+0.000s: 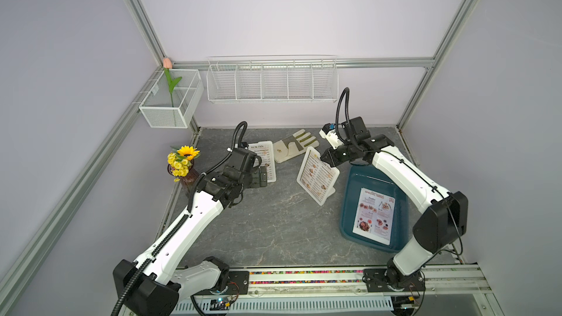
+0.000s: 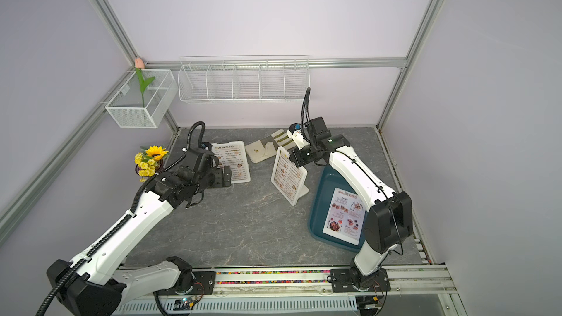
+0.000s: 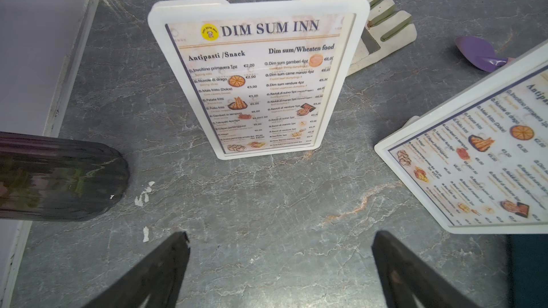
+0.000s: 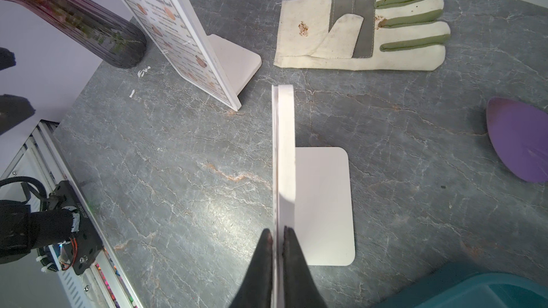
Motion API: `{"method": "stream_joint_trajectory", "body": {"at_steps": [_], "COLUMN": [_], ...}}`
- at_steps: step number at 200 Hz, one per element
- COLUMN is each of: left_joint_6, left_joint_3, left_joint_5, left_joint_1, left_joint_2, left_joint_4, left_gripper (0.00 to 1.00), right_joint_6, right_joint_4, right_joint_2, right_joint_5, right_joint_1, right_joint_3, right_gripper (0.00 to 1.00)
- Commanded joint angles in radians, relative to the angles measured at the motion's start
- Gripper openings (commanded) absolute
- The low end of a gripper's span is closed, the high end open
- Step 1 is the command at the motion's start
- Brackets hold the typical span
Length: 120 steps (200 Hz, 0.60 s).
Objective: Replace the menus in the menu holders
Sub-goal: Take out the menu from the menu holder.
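My right fingers (image 4: 269, 240) pinch the menu (image 4: 275, 158) by its top edge in its holder (image 4: 287, 143); my left fingers (image 1: 263, 176) gape wide, empty.

Your left arm (image 1: 194, 217) rises from the near side, folds sharply at its elbow and reaches forward and inward, its wrist bent so the hand points ahead. The left hand (image 3: 280, 235) hangs with both fingers (image 3: 166, 265) spread wide and nothing between them. Your right arm (image 1: 404, 174) rises from the near side, folds at its raised elbow and reaches forward and inward, wrist tipped downward. The right hand (image 4: 278, 232) has its fingers (image 4: 264, 262) standing nearly together, pinching the thin top edge of the menu (image 4: 275, 158) from above.
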Motion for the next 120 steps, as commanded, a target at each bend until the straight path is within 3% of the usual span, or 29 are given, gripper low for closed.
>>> {"method": "stream_joint_trajectory", "body": {"at_steps": [1, 120], "left_joint_6": [0.000, 0.001], "left_joint_3": [0.000, -0.012], "left_joint_5": [-0.017, -0.020], "left_joint_1": [-0.005, -0.005], "left_joint_2": [-0.017, -0.023], "left_joint_4": [-0.025, -0.019], "left_gripper": [0.99, 0.99], "right_joint_6": [0.009, 0.105], "right_joint_4": [-0.011, 0.034], "right_joint_2": [-0.018, -0.028], "right_joint_5": [-0.033, -0.131], "right_joint_1": [-0.001, -0.032], "right_joint_3": [-0.014, -0.012], "right_gripper": [0.12, 0.08]}}
